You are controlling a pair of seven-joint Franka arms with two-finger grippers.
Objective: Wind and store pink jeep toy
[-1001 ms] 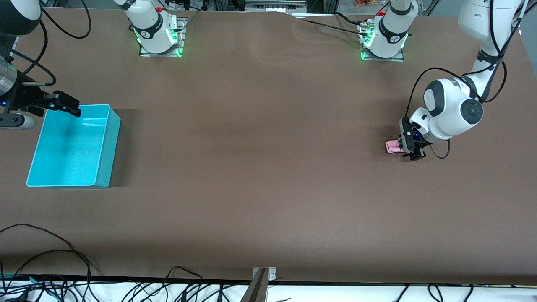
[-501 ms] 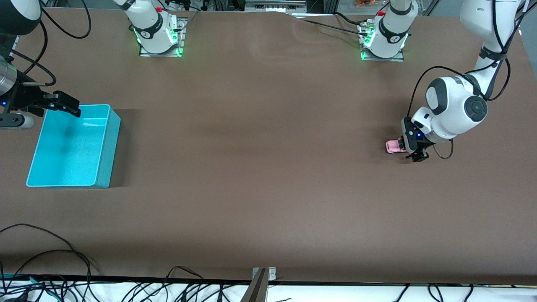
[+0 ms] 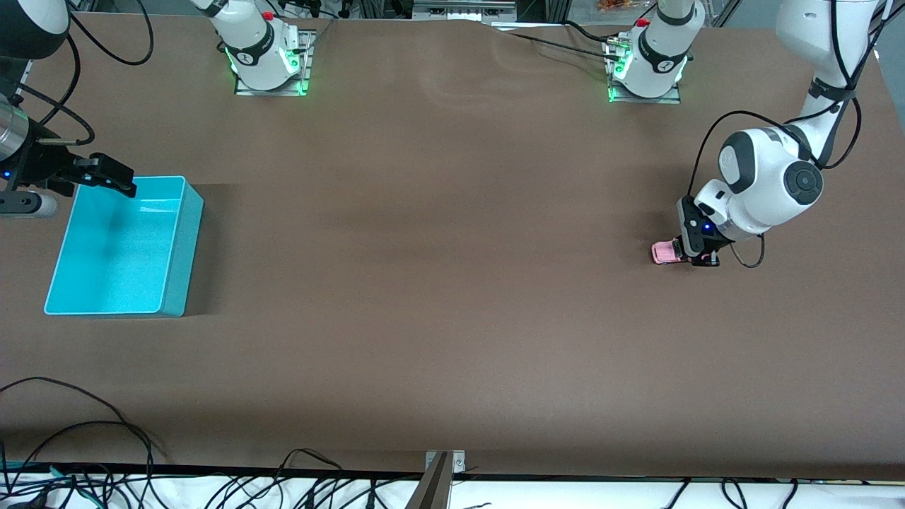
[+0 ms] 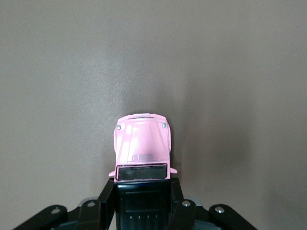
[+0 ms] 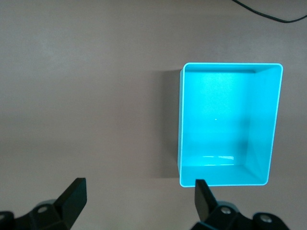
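Observation:
The pink jeep toy point(image 3: 663, 252) is at table level near the left arm's end of the table. My left gripper point(image 3: 690, 252) is shut on its black-roofed rear. In the left wrist view the fingers point(image 4: 106, 192) press both sides of the black roof, and the pink hood point(image 4: 142, 141) sticks out past my left gripper point(image 4: 142, 186). My right gripper point(image 3: 106, 177) is open and empty and waits over the far edge of the turquoise bin point(image 3: 185, 244). In the right wrist view my right gripper point(image 5: 139, 189) shows with its jaws wide apart, beside the empty bin point(image 5: 181, 120).
The bin stands at the right arm's end of the table, a long way from the jeep. Both arm bases point(image 3: 265, 56) point(image 3: 647, 60) stand along the far edge. Cables point(image 3: 106, 438) lie at the near edge.
My left gripper has closed its fingers onto the jeep's rear and stayed at about the same height. The jeep has shifted slightly. The right arm has not moved.

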